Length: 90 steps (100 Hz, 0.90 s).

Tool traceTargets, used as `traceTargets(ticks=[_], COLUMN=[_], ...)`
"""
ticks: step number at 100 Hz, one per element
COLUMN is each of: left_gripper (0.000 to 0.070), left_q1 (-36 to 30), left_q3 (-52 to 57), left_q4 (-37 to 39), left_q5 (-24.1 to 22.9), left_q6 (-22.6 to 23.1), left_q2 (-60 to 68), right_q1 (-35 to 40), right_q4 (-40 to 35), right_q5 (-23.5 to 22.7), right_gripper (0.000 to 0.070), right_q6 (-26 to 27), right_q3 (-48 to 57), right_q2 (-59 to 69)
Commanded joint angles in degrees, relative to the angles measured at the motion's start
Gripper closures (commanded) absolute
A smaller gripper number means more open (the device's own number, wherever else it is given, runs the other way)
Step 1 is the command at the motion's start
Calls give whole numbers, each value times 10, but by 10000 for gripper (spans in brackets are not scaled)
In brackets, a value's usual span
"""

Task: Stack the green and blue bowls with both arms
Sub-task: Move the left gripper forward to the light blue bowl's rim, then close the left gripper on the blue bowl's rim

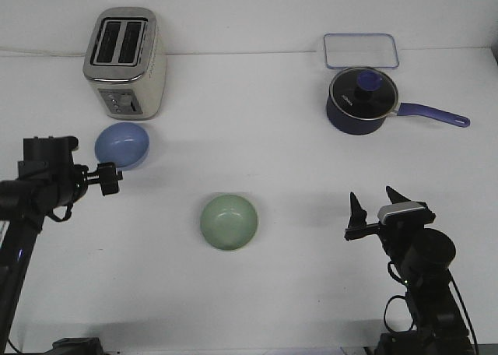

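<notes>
The stacking is sitting at its opening step, by my reading: both bowls are resting apart on the white table [272, 308], neither one lifted. The blue bowl [122, 145] is lying at the left, just in front of the toaster [126, 61], and the left gripper [111, 178] is showing at its near rim in this view, though I cannot tell whether it is touching. Its fingers are pointing at the bowl end-on, so whether they are spread or closed I cannot tell. The green bowl [229, 222] is sitting near the middle of the table, well apart from the blue one and from both arms. The right gripper [373, 203] is standing off to the right of it, fingers pointing up and spread wide, holding nothing.

The next move is probably calling for the left gripper to pinch the blue bowl's rim, lift it and carry it right and nearer, to settle over the green bowl, while the right arm is reaching in to steady or bring the green one. The glossy rim is likely asking for a firm, square pinch.

Counting: two bowls, one blue and one green; two arms; one toaster; one dark lidded pot [359, 100] with a long handle at the far right; one clear flat lid [362, 50] behind it
</notes>
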Motion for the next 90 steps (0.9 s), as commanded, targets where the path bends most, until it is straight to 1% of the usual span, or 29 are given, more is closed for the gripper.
traceTargets(ticks=[1, 23, 38, 62, 90], left_gripper=[194, 195, 195, 195, 196], left_q1=[10, 30, 37, 48, 59], left_q3=[52, 171, 217, 229, 229], left_q4=[-4, -8, -8, 14, 42], left_q5=[1, 1, 1, 2, 7], left_q6=[9, 28, 35, 35, 35], left_q2=[49, 188, 266, 351, 405], right_q1=[1, 1, 1, 1, 1], right_q4=[8, 8, 8, 8, 8], right_q5=[-1, -1, -1, -1, -1], right_gripper=[143, 143, 143, 143, 143], right_q6=[8, 8, 8, 8, 8], right_q3=[3, 3, 3, 3, 3], right_q2=[1, 1, 1, 1, 1])
